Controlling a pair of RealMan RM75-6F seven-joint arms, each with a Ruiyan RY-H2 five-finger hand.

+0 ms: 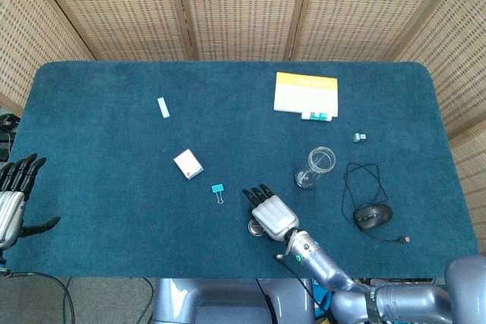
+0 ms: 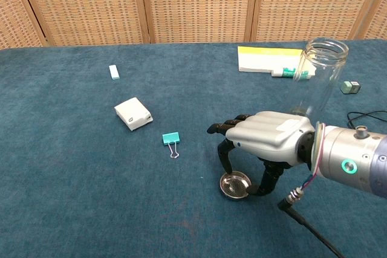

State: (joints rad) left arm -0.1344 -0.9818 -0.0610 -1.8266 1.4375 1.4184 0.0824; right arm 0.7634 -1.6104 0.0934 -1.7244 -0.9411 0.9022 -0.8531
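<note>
A small round metal lid (image 2: 234, 185) lies flat on the blue cloth near the front edge; in the head view the lid (image 1: 256, 228) is half hidden under my right hand (image 1: 272, 214). In the chest view my right hand (image 2: 266, 137) arches over it, fingers (image 2: 225, 149) curled down at its left rim and the thumb touching its right rim. The lid still rests on the table. My left hand (image 1: 14, 195) hangs off the table's left edge, fingers spread, holding nothing.
An upright glass jar (image 2: 317, 77) stands just behind the right hand. A teal binder clip (image 2: 171, 139) and a white box (image 2: 133, 113) lie to the left, with a white stick (image 2: 113, 72) farther back. A yellow notepad (image 2: 269, 58) is at the back; a mouse (image 1: 373, 216) with cable is right.
</note>
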